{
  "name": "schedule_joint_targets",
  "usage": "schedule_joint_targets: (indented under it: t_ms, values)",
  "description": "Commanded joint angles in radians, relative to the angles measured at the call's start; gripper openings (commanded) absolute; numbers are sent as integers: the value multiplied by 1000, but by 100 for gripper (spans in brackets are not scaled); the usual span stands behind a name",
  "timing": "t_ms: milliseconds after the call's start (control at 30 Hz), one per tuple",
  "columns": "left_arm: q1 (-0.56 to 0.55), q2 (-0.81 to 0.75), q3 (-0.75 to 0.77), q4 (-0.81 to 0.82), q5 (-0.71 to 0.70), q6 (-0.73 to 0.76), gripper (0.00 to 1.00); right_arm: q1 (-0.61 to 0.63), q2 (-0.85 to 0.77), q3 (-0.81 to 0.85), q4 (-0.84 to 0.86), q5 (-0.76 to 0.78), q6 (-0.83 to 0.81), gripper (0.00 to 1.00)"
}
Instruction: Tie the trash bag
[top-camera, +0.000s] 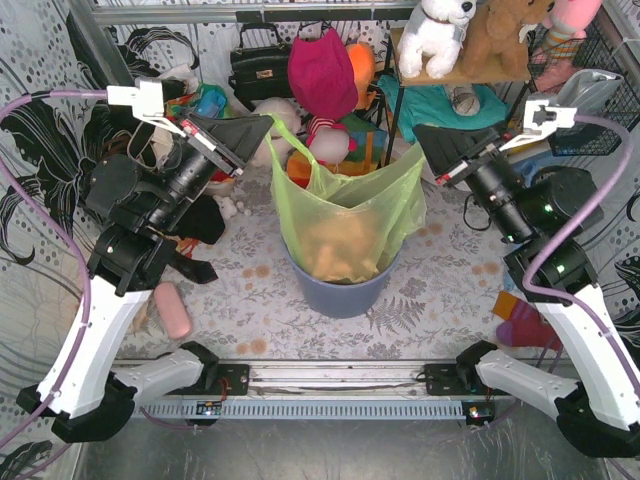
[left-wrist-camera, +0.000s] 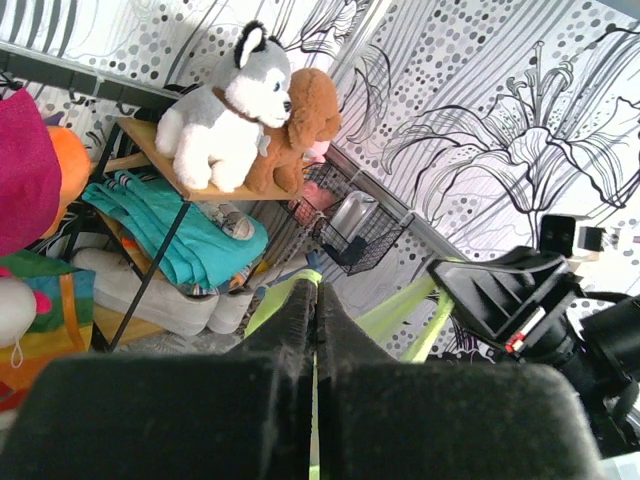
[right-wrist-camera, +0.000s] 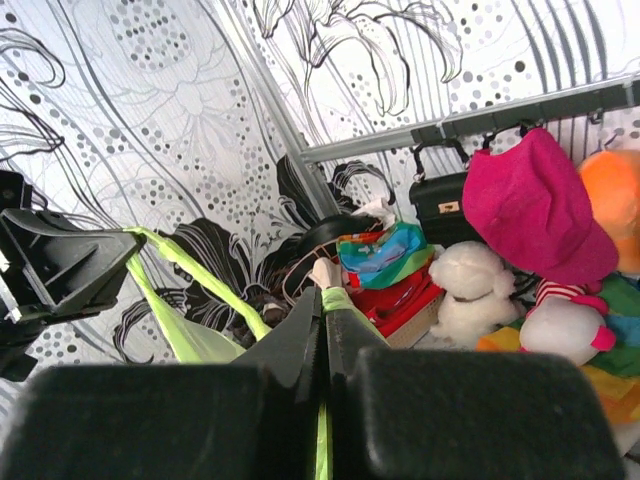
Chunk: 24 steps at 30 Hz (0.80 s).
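trash bag (top-camera: 345, 215) in bin (top-camera: 340, 292), between hands.

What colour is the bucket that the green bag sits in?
The bin holding the trash bag is blue-grey; the top external view shows it best.

The left gripper (top-camera: 264, 125) is being held raised, its jaws pressed together on the rim of the trash bag (top-camera: 345, 215). The right gripper (top-camera: 424, 142) is being held likewise opposite it, with both arms being bent at the elbow.
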Motion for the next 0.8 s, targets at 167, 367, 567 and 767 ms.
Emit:
schedule_joint_targets:
  t_ms: [167, 367, 567, 767]
  values:
    - [1, -113, -84, 21, -56, 30, 13, 0, -94, -67, 44, 41, -19, 4]
    - [1, -101, -73, -86, 5, 72, 53, 0, -49, 13, -154, -75, 42, 32]
    - [1, -10, 19, -216, 98, 114, 71, 0, -7, 41, -262, -157, 93, 48]
    - [1, 48, 29, -144, 258, 107, 67, 1, 0, 40, -252, -192, 110, 48]
